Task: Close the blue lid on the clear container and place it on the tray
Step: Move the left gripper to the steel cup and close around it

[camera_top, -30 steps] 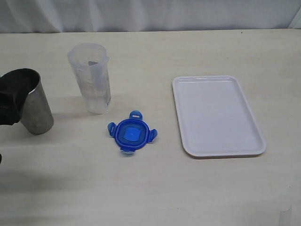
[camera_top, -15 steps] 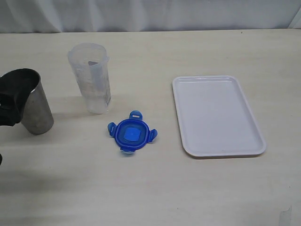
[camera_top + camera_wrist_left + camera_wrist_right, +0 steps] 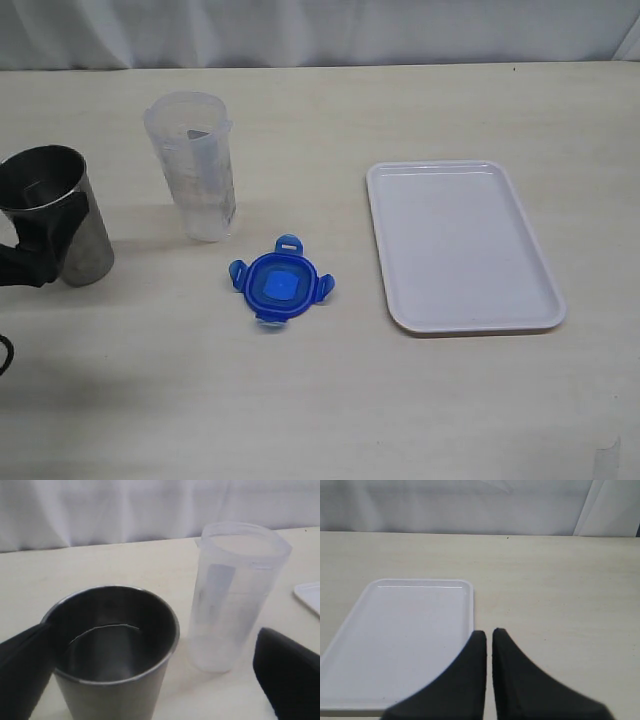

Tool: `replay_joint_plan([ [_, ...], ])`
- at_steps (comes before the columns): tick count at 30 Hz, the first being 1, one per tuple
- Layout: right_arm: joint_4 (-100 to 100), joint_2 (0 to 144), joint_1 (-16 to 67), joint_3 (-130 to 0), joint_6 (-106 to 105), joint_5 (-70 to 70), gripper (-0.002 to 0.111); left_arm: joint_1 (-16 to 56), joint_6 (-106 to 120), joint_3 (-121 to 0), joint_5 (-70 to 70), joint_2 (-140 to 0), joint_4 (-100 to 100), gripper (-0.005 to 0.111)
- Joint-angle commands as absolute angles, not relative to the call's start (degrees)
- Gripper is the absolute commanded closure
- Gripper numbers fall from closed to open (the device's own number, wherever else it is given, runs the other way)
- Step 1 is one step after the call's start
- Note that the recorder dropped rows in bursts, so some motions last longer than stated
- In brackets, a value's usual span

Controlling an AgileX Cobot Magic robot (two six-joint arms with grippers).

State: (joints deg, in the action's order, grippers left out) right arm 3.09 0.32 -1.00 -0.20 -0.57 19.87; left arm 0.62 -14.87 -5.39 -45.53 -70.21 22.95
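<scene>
On the pale table (image 3: 400, 420): metal cup (image 3: 85, 240) leftmost, clear container (image 3: 195, 180) beside it, blue lid (image 3: 281, 286) mid-table, tray (image 3: 460, 245) toward the right edge.

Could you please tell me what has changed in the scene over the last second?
The left claw has slid down in the exterior view, from covering the left rim of the metal cup to lying against its side, so the whole rim now shows. It is open and has gripped nothing. The metal cup, clear container, blue lid and tray stayed put.
</scene>
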Motion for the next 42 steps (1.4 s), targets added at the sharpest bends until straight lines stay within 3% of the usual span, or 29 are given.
replay_joint_plan([
  [1, 3.2, 0.0, -1.19, 0.0, -0.92, 19.81, 0.104, 0.73, -13.79, -5.36, -46.66, -73.51, 21.96, 0.002],
  [18, 3.2, 0.0, -1.19, 0.0, -0.92, 19.81, 0.104, 0.73, -10.58, -5.36, -47.21, -77.79, 17.26, 0.002],
  [42, 3.2, 0.0, -1.19, 0.0, -0.92, 19.81, 0.104, 0.73, -7.32, -5.36, -65.3, -96.03, 13.31, 0.002],
])
